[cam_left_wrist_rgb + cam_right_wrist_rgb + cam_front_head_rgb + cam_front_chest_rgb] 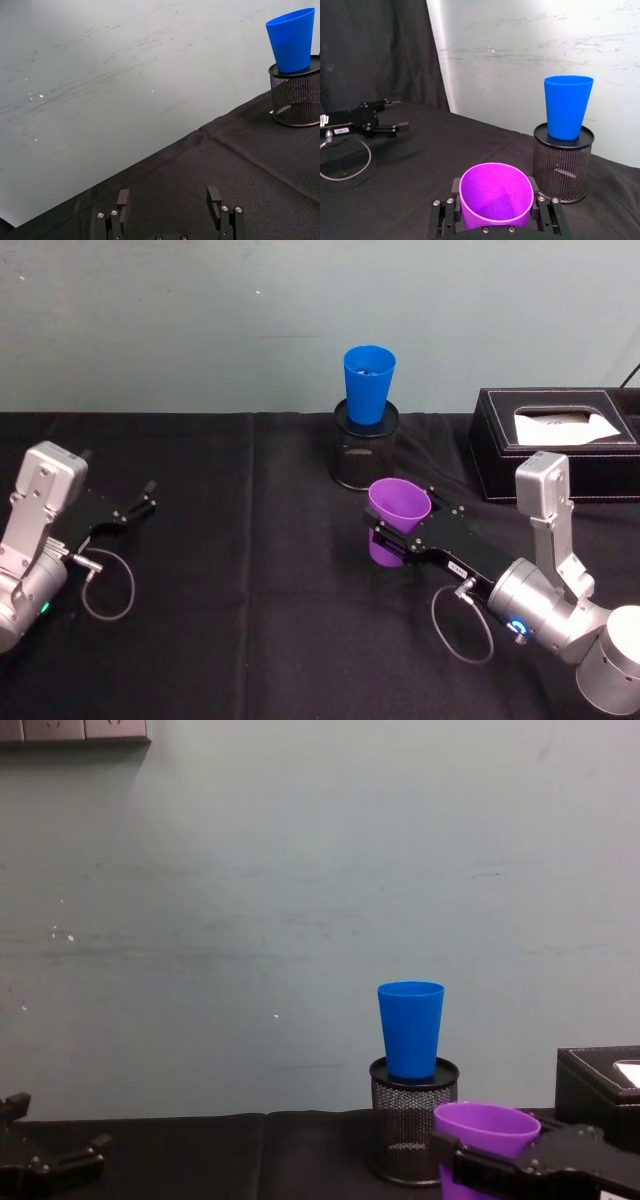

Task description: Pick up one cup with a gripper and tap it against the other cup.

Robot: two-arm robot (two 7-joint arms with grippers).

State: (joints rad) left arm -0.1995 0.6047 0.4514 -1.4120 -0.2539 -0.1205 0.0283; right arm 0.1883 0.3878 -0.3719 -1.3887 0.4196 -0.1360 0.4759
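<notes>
Black-clothed table (250,640); on it a mesh pen holder (365,445); a black tissue box (555,445).

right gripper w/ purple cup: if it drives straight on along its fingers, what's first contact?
Probably the black mesh pen holder. The right gripper holds the purple cup low, so it likely meets the holder rather than the blue cup standing in its top. Lateral offset is unclear; it may pass alongside.

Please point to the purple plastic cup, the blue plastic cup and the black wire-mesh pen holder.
Purple plastic tumbler (398,502): head view, inner wall below the rim.
Bright blue plastic tumbler (410,1030): chest view, middle of the side wall.
Black wire-mesh pen holder (562,170): right wrist view, mesh side wall.
</notes>
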